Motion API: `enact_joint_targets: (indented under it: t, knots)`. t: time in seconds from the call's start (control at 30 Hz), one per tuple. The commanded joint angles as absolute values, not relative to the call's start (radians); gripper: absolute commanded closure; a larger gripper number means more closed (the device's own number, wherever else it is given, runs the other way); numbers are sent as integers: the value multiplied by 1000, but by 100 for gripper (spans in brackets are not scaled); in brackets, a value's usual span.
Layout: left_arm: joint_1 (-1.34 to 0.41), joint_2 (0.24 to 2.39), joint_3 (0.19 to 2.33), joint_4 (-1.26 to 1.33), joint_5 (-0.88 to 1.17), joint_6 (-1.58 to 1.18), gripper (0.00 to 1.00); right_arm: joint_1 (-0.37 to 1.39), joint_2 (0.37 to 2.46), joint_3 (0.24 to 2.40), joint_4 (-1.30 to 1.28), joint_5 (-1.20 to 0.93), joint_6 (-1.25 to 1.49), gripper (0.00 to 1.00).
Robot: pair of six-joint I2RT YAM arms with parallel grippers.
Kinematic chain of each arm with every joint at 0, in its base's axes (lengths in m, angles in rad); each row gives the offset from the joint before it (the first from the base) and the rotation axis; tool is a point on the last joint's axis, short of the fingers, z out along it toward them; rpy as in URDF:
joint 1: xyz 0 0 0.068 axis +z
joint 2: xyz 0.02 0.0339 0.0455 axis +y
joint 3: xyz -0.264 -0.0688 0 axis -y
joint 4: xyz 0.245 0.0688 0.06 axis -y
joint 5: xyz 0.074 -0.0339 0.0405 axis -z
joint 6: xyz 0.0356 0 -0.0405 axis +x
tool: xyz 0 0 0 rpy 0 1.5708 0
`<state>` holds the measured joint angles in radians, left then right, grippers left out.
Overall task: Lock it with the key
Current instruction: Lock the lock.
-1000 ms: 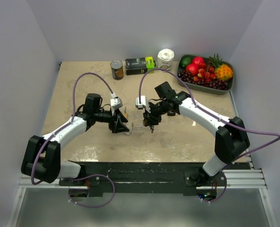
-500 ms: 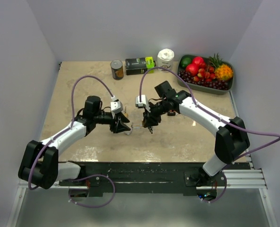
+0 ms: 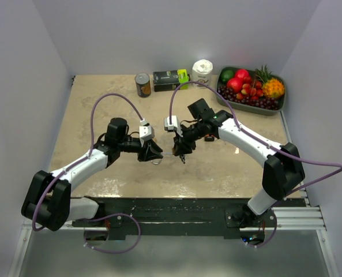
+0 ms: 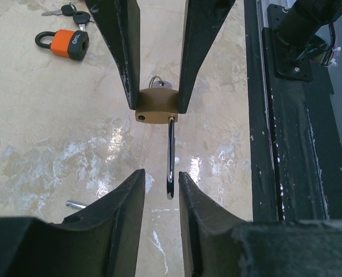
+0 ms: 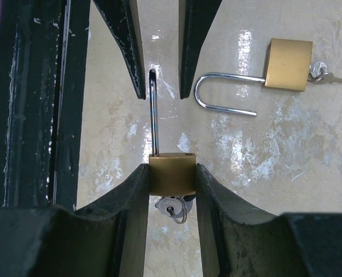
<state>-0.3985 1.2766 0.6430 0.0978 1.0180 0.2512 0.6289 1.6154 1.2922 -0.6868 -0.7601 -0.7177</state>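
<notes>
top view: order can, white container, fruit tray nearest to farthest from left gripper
From the left gripper:
1. can, at the back, slightly left
2. white container, at the back, off to the right
3. fruit tray, back right corner

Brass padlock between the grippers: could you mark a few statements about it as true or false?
1. The right gripper grips the brass padlock by its body. True.
2. Its shackle is snapped shut. False: it is swung open, and one hole in the body is empty.
3. The left gripper has a finger on each side of the shackle. True.
4. The orange padlock hangs from the left gripper. False: it lies on the table.
</notes>
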Motion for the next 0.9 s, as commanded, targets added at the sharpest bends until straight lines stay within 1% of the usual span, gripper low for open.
enact_joint_targets:
  t: [0.0,0.1,0.23,0.4,0.5,0.53,0.57,0.6,0.67,0.7,0.77,0.83,0.87]
  knots:
    - [-420,1267,638,178,1016,267,67,638,1600,1341,-661,-816,-695,100]
    - [-429,1269,634,182,1005,270,68,638,1595,1336,-657,-816,-692,100]
    - [-437,1269,629,183,999,273,72,638,1583,1327,-647,-816,-689,100]
    - [-440,1267,627,175,992,290,75,640,1582,1324,-647,-816,-689,100]
    - [-442,1269,627,170,986,291,86,638,1580,1325,-647,-819,-689,100]
    - [-443,1264,629,170,974,291,96,638,1580,1324,-647,-821,-689,100]
    - [-443,1262,630,169,968,287,100,640,1582,1324,-646,-824,-689,100]
    - [-443,1262,635,163,962,288,100,638,1582,1327,-644,-827,-681,100]
    - [-443,1256,643,152,956,284,100,640,1582,1327,-643,-833,-672,76]
    - [-443,1255,656,132,960,281,100,638,1582,1324,-635,-834,-654,60]
    - [-442,1244,675,114,977,267,100,637,1566,1313,-620,-827,-635,40]
    - [-442,1230,683,89,980,264,100,634,1554,1298,-608,-813,-630,33]
    - [-442,1224,684,81,982,270,100,632,1545,1293,-606,-810,-627,25]
